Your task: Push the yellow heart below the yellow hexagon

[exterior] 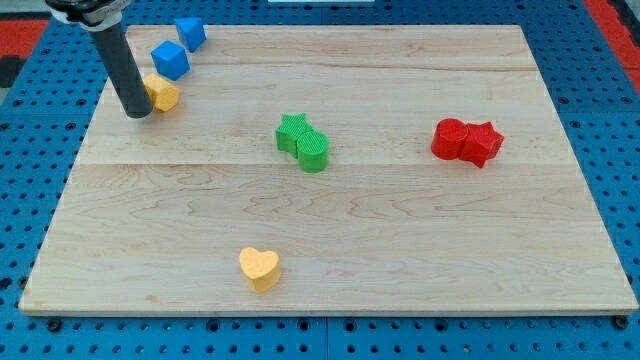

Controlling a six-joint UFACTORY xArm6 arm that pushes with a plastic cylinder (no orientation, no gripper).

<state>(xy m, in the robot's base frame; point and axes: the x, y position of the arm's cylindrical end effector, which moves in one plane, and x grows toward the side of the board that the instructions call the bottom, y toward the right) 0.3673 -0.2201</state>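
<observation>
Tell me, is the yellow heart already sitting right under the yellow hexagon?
No: the yellow heart lies near the view's bottom edge, far from the yellow hexagon, which sits at upper left beside my tip.

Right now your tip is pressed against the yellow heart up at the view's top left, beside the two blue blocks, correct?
Not quite. The camera view shows my tip against the yellow hexagon, not the heart, at the view's top left beside the two blue blocks. The yellow heart sits alone near the view's bottom.
</observation>
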